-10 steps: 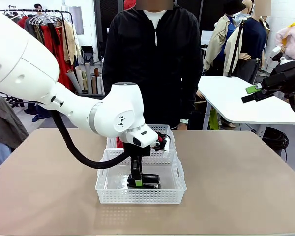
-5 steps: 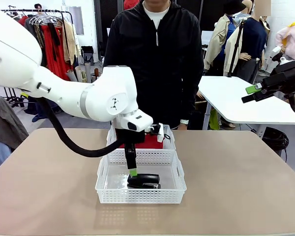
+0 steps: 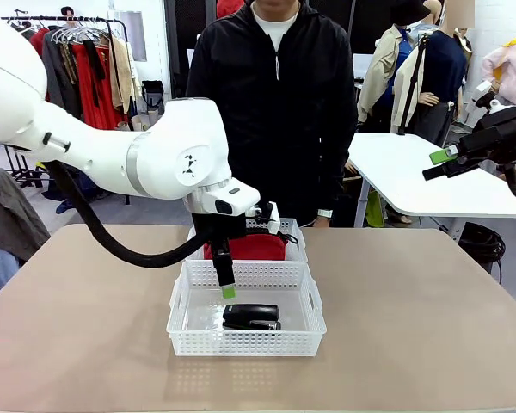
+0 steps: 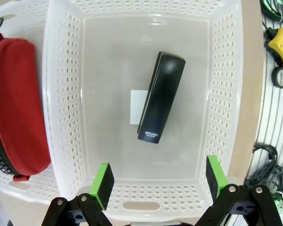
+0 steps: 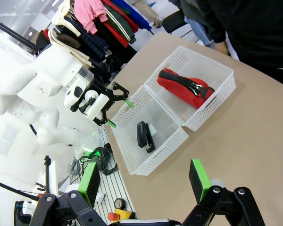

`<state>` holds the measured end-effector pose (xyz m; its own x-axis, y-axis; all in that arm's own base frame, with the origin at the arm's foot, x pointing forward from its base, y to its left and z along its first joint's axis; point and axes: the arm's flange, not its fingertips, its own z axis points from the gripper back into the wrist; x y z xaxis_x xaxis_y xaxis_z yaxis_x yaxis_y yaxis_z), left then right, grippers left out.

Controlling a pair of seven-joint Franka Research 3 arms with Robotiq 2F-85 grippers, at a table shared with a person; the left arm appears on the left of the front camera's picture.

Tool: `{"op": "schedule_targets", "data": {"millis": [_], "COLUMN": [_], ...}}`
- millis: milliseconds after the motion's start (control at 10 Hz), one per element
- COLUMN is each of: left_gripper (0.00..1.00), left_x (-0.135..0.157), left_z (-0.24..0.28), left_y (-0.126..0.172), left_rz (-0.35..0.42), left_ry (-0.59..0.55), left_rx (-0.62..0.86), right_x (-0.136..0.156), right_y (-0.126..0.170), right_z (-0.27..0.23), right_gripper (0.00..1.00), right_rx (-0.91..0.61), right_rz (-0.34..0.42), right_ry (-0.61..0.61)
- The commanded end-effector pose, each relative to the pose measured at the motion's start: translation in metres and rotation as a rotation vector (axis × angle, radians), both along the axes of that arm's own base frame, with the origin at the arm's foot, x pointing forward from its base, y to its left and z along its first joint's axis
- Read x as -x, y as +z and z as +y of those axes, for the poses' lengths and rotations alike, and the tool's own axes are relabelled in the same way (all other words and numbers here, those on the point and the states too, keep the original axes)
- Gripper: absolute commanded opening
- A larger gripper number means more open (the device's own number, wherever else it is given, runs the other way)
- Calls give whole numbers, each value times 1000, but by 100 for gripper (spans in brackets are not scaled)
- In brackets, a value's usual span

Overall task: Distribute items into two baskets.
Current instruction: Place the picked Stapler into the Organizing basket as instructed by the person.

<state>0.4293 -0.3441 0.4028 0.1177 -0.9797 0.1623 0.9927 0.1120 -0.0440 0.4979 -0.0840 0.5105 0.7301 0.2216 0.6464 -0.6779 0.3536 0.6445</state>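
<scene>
Claws first: your left claw [image 3: 229, 291] hangs with its jaws wide and nothing in them over the near basket [image 3: 179, 320], where the black stapler [image 3: 250, 316] lies flat on the clear bottom. Behind it, toward the surface's far edge, the second basket [image 3: 294, 245] holds the red pouch [image 3: 254, 248]. Your right claw [image 5: 144, 178] hovers high off the right edge, also wide and empty.

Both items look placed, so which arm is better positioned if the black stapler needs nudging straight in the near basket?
Left. The open left gripper hangs right above the black stapler in the near white lattice basket; the open right gripper is raised far off to the side.
</scene>
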Motion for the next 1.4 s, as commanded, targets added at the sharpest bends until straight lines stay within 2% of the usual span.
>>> {"op": "schedule_targets", "data": {"millis": [0, 1100, 1300], "left_gripper": [100, 100, 100], "left_x": [-1, -1, -6], "left_z": [-1, -1, -1], "left_y": [-1, -1, 1], "left_rz": [-2, -2, 19], "left_ry": [-10, -10, 23], "left_rx": [-1, -1, 1], "right_x": [1, 1, 1], "right_y": [2, 2, 2], "right_z": [0, 0, 0], "right_gripper": [100, 100, 100], "right_rx": [0, 0, 0], "right_rz": [-2, -2, -2], "right_ry": [0, 0, 0]}}
